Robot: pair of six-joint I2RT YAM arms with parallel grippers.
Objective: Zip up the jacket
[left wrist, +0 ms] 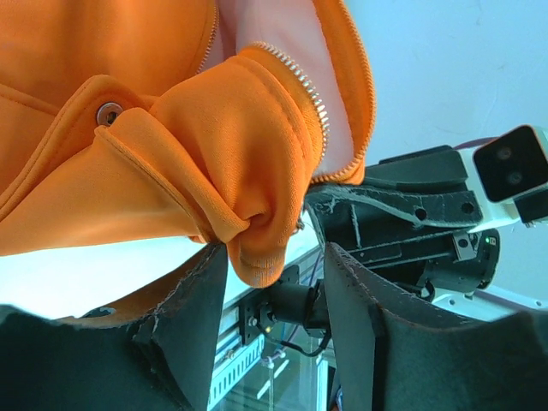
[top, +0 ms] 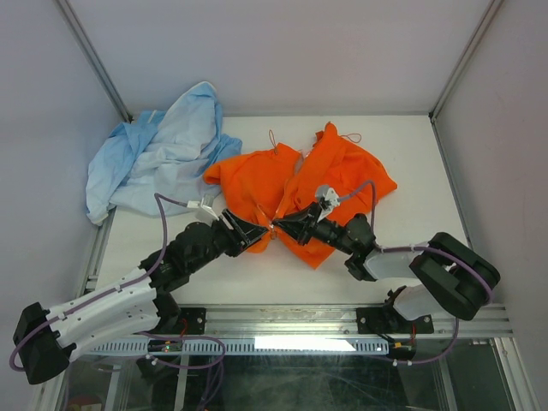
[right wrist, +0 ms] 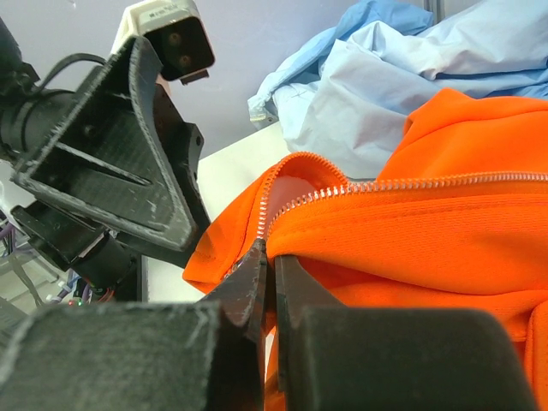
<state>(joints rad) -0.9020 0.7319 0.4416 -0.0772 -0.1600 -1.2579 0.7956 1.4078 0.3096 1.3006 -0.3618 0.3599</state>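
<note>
From above, the jacket (top: 300, 175) lies crumpled mid-table (top: 411, 163), with the blue garment (top: 163, 154) heaped right up against its left. Both arms meet at its near hem, left claw (top: 264, 228) and right claw (top: 285, 226) nose to nose, likely to bring the two zip ends together.

Left wrist view now: the jaws stand apart, and a rolled fold of orange hem hangs down between the fingers (left wrist: 193, 300). It brushes one and sits clear of the other, so nothing is pinched. A snap button (left wrist: 109, 112) and the zipper teeth (left wrist: 312, 94) sit just above.

Over to the right wrist view: that claw is clamped tight on the jacket's edge, right below the zipper's lower end. I'd say it's holding that edge steady for its partner.
</note>
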